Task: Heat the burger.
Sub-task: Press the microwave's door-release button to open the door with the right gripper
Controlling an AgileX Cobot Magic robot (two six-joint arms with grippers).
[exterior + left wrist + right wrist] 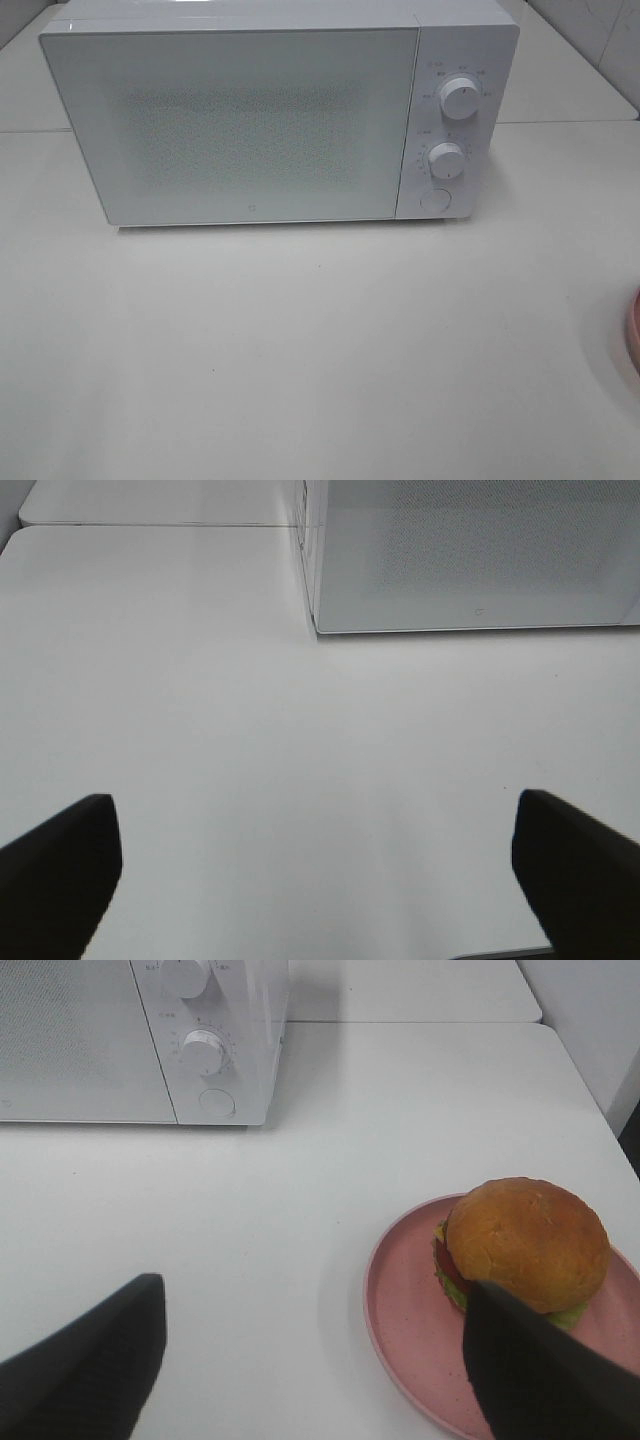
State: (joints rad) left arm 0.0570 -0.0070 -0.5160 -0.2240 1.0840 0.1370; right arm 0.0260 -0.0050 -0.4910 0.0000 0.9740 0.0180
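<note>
Biggest worry up close: the burger [525,1245] is tall and stacked, so if it gets pinched too hard or too low, the bun could be squashed or the layers slid apart. It could also be shoved across the pink plate [400,1300] if the arm comes in as it's lined up now.

The right gripper [315,1290] is spread wide with nothing held. The burger isn't sat in the gap; it's lined up with one finger, off to the right. The plate is parked at the near right edge of the table [300,350].

The left gripper [315,805] is wide open too, nothing in it, over bare table.

At the far side, the microwave [270,110] door [230,120] is shut, so a burger carried over early would have nowhere to go.
</note>
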